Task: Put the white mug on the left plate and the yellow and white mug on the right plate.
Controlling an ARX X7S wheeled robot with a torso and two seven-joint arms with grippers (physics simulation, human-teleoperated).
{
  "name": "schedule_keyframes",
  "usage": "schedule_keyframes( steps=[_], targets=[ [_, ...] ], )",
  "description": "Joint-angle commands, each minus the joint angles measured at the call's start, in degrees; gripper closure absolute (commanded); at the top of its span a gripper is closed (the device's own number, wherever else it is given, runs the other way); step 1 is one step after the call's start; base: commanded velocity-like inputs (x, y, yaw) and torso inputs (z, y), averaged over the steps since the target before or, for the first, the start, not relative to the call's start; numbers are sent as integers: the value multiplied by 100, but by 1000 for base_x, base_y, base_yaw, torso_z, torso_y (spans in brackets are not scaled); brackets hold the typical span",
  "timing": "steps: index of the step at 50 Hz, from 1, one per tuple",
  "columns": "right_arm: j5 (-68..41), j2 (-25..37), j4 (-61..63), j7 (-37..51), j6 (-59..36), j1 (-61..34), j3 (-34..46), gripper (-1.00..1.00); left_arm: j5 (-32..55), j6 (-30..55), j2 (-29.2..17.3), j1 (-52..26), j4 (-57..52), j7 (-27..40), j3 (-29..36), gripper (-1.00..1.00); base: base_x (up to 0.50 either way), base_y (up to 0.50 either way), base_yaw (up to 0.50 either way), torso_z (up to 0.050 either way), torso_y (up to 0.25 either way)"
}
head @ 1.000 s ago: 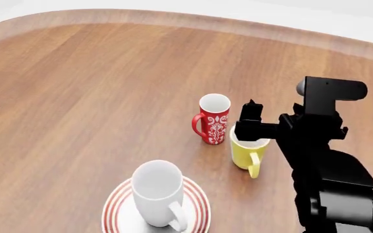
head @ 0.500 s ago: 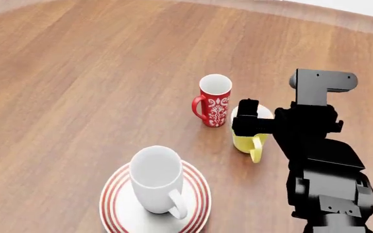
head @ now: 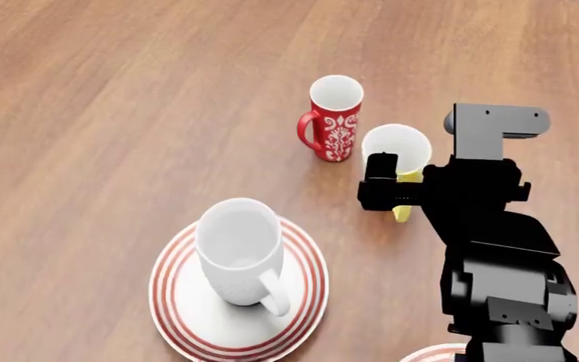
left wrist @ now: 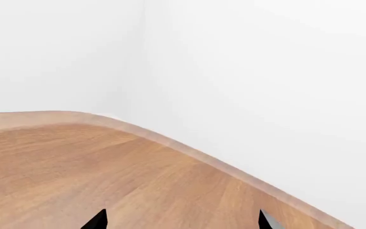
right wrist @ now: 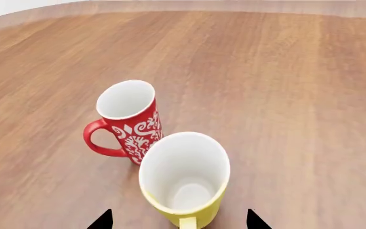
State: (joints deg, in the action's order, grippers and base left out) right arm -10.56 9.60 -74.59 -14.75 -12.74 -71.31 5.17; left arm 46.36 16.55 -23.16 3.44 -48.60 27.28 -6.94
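Note:
The white mug [head: 234,249] stands upright on the left plate [head: 174,305], handle toward me. The yellow and white mug [head: 397,151] stands on the wooden table beside the red floral mug, handle toward my right arm. My right gripper [head: 392,192] is open at the mug's near side. In the right wrist view the yellow and white mug [right wrist: 183,171] sits just ahead of the gripper [right wrist: 177,223], its handle between the spread fingertips, with no visible contact. A sliver of the right plate [head: 436,353] shows at the bottom edge. My left gripper [left wrist: 179,224] is open and empty over bare table.
A red mug with a white floral pattern [head: 335,117] stands just left of the yellow one, close to it; it also shows in the right wrist view [right wrist: 129,119]. The wooden table [head: 118,113] has a raised curved rim [left wrist: 170,140] by a white wall.
The head view has tilted down, so the mugs sit higher in frame and the right plate's edge has come into view. The right gripper now sits lower, at the yellow mug's near side.

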Motion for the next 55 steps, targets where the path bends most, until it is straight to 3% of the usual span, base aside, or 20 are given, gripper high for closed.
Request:
schedule_keyframes(
  steps=[1, 8, 16, 23, 30, 46, 55],
  targets=[
    [181, -19, -4, -4, 22, -39, -113, -100, 31, -126, -19, 57, -3, -124, -3, -100, 0, 0, 0, 2, -250],
    [247, -21, -21, 7, 50, 6, -138, -100, -30, -69, 12, -42, 77, 21, 30, -100, 0, 0, 0, 2, -187],
    [743, -64, 49, 644, 507, 97, 187, -100, 118, -120, -47, 69, -92, 74, -99, -100, 0, 0, 0, 0, 0],
    [731, -56, 675, 631, 206, 335, 213, -100, -50, -287, -67, 172, -186, -133, -65, -100, 0, 0, 0, 0, -71],
    [694, -80, 291, 542, 420, 224, 224, -100, 50, -210, -60, 84, -94, 33, -89, -100, 0, 0, 0, 1, -250],
    [599, -49, 1530, 404, 22, 611, 227, -100, -46, -203, -63, 72, -64, 113, -31, -100, 0, 0, 0, 0, 0],
    [570, -25, 1542, 426, 72, 645, 209, -100, -142, -328, -114, 171, -156, -74, 21, -100, 0, 0, 0, 0, -50]
  ],
)
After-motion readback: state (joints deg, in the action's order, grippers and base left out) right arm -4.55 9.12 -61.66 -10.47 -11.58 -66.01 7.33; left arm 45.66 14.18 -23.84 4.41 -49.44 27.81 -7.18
